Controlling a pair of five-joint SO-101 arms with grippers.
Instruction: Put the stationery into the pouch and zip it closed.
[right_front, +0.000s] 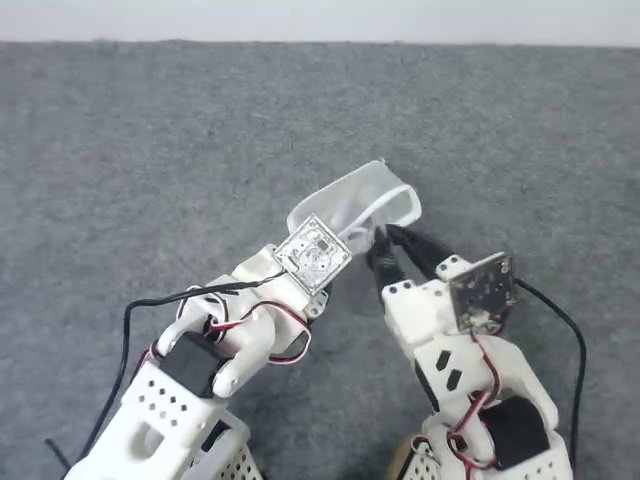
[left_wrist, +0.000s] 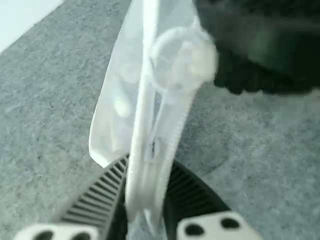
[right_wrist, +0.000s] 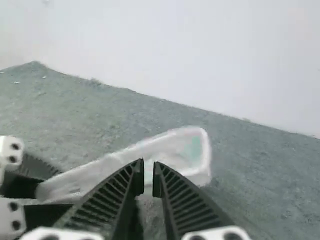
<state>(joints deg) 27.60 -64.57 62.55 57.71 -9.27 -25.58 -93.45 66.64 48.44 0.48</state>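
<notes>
A translucent white pouch is held up off the grey table between both arms. My left gripper is shut on the pouch along its zip edge, which runs up between the ribbed fingers. A round white zip pull sits further along, right against the black fingers of the right arm. My right gripper stands shut on that pull, with the pouch stretching away behind it. In the high view the right gripper meets the pouch's near end. A faint greenish shape shows through the pouch wall.
Grey felt table top spreads all around, ending at a pale wall at the back. Black cables trail beside the left arm's base and another runs by the right arm.
</notes>
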